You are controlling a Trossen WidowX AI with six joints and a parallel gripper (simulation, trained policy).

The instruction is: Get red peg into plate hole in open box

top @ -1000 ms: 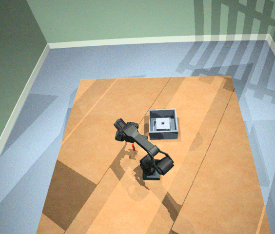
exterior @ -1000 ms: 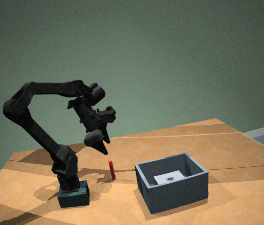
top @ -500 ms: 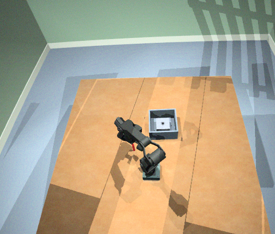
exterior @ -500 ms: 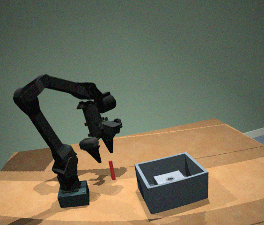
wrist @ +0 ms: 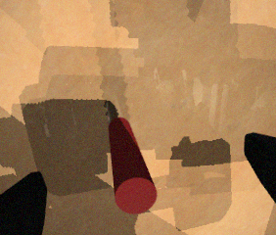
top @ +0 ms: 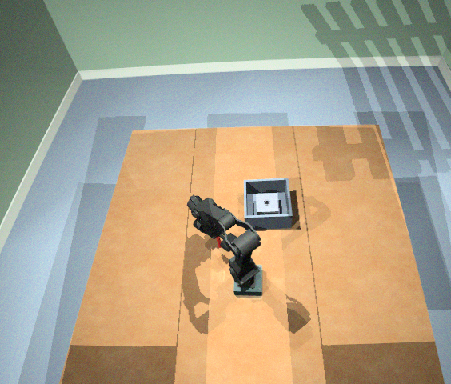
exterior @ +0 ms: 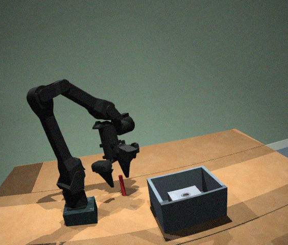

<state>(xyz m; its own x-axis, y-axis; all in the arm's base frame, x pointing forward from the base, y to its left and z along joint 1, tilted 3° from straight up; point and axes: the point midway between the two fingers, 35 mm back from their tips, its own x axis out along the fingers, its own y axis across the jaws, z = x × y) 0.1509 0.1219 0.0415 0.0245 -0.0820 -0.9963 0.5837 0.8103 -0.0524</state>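
Note:
The red peg (top: 218,242) (exterior: 123,187) (wrist: 136,196) stands upright on the table between the arm's base and the box. My gripper (exterior: 120,181) (wrist: 146,163) is wide open and empty, pointing down at the peg. In the wrist view the peg shows between the two fingers, nearer the left one, touching neither. In the top view the arm hides most of the fingers. The open blue-grey box (top: 271,222) (exterior: 194,211) holds a white plate (top: 260,197) (exterior: 175,192) at its bottom. The plate's round hole (top: 266,202) (exterior: 186,194) is empty.
The arm's dark teal base (top: 248,292) (exterior: 80,216) stands on the wooden table (top: 357,268) (exterior: 265,181). The box's four raised walls surround the plate, to the right of the gripper in the top and exterior views. Shadows of the arm fall around the peg.

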